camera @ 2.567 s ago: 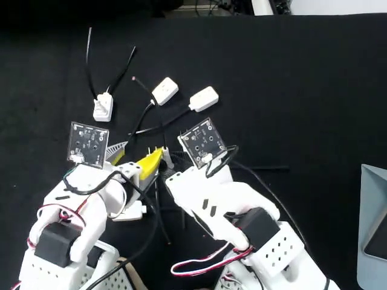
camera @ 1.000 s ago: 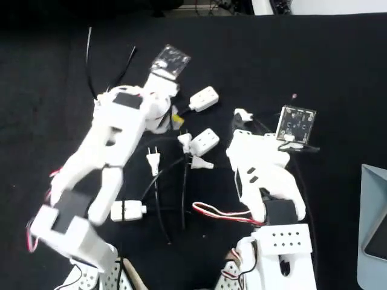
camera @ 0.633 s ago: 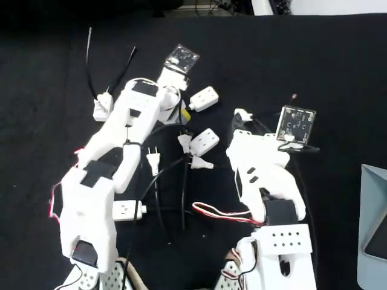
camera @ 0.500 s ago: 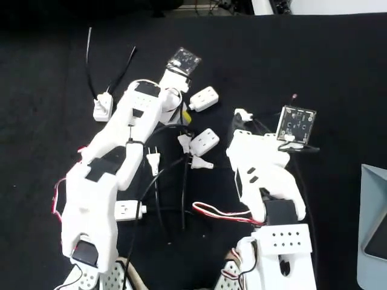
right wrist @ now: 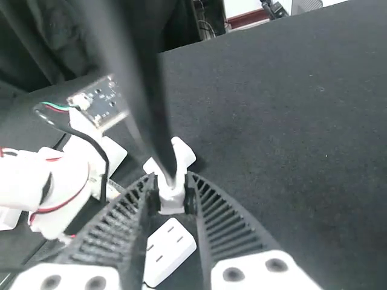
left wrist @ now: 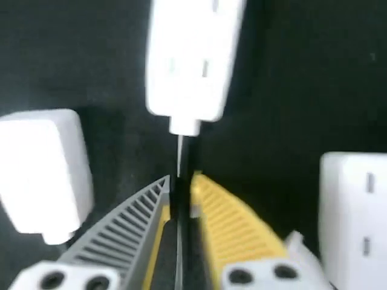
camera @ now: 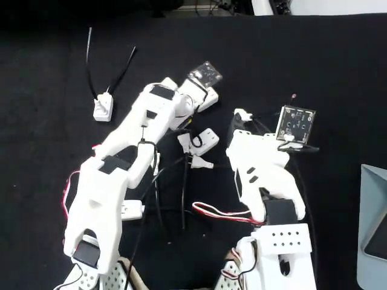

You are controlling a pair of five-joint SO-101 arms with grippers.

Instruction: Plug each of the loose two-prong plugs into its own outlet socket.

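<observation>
**Left arm swings across to the far socket; right arm holds its plug**

The black table (camera: 338, 72) carries both arms. The left arm (camera: 130, 157) lies stretched long and low from the near edge toward the middle of the cloth, its wrist over the far outlet socket (camera: 211, 99). The right arm (camera: 263, 172) sits folded and compact on its own side, head tilted toward the centre.

In its wrist view the left gripper (left wrist: 180, 181) is pinched together on a black cable (left wrist: 186, 158), the grey and yellow fingers meeting on the cord just short of where it enters that socket's (left wrist: 192, 54) body. The right gripper (right wrist: 170, 180) is clamped on a white plug (right wrist: 179, 151), lifted off the cloth with its cord trailing upward; from above the plug (camera: 242, 113) shows at the arm's tip. A second socket (camera: 207, 139) lies between the two arms, and a loose plug (camera: 201, 163) rests just beside it, on the side toward the arms' bases.

Both arms were folded near their bases 2.6 s ago. A second ago the left arm reached farther left; its head now sits to the right of that spot. The right arm keeps the same pose as a second ago
</observation>
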